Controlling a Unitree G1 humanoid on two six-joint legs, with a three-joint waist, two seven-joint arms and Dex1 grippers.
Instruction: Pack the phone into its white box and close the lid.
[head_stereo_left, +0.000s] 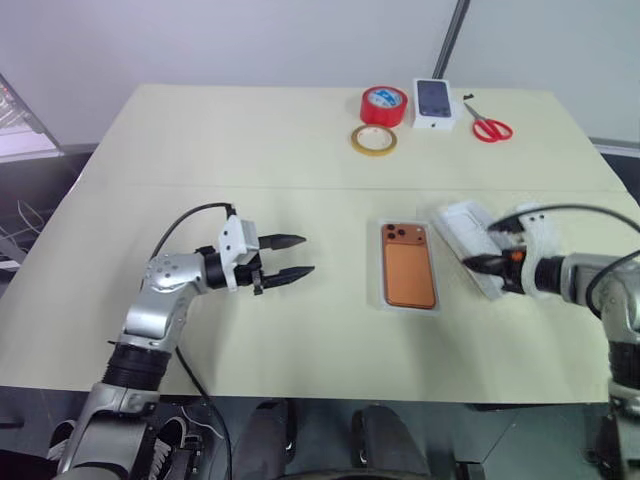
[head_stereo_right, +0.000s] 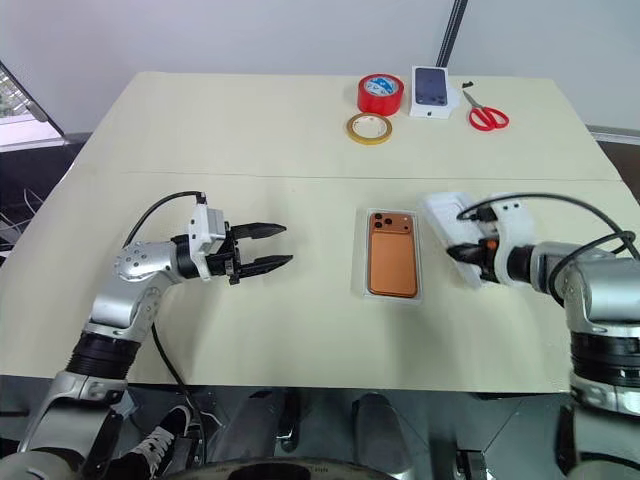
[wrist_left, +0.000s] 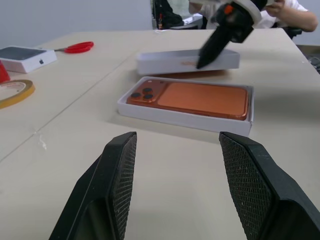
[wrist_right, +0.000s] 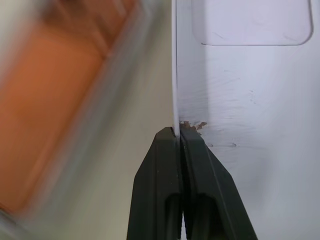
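Right gripper (wrist_right: 180, 134) on blur-edged lid (wrist_right: 250, 100) wall

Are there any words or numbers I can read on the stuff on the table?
No words or numbers read clearly.
Small white box: an apple logo on its side, no letters.
Lid: faint orange marking on its side wall, too blurred to read.
Red tape roll: blue print on the core label, too small to read.

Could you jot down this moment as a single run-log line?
phone: in white box | right gripper: shut on lid wall | left gripper: open, empty
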